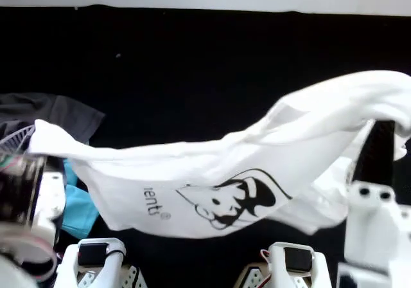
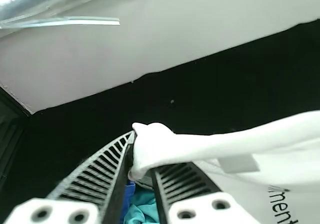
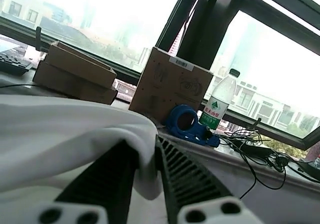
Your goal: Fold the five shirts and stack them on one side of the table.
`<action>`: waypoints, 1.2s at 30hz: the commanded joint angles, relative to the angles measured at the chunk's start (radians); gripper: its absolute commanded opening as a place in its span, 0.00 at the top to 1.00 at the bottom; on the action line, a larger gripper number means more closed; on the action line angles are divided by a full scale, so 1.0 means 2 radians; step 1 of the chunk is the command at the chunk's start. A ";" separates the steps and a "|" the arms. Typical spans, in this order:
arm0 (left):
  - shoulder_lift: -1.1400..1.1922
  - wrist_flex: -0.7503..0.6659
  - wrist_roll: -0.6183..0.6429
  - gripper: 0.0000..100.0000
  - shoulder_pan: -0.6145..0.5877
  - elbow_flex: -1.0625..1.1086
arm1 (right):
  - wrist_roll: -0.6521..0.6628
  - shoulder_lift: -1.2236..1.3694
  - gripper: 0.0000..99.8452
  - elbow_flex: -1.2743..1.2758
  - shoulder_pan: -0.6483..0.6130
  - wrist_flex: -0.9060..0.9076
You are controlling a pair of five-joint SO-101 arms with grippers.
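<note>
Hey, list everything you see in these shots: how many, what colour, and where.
white shirt: one, white with black print, held up over the table between both arms
dark shirt: one, dark grey, on the table near the left arm
teal cloth: one, teal, under the white shirt's end by the left arm
table: one, black
cardboard boxes: three, brown, by the window
bottle: one, clear, beside the boxes
cables: several, black, past the bottle
left pincer: black, shut on the white shirt
right pincer: black, shut on the white shirt
</note>
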 commanded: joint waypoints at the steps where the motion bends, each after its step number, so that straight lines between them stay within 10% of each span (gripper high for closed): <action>1: 0.030 -0.041 -0.003 0.99 -0.003 0.052 | 0.005 0.036 0.99 0.039 -0.003 -0.011; 14: 0.386 -0.253 -0.003 0.99 0.007 0.074 | 0.005 0.247 0.99 0.297 -0.001 -0.328; 24: 0.629 -0.160 -0.003 0.99 0.010 -0.216 | 0.005 0.405 0.99 0.201 -0.002 -0.347; 36: 0.776 -0.077 -0.003 0.99 0.016 -0.258 | 0.002 0.455 0.99 0.277 -0.004 -0.211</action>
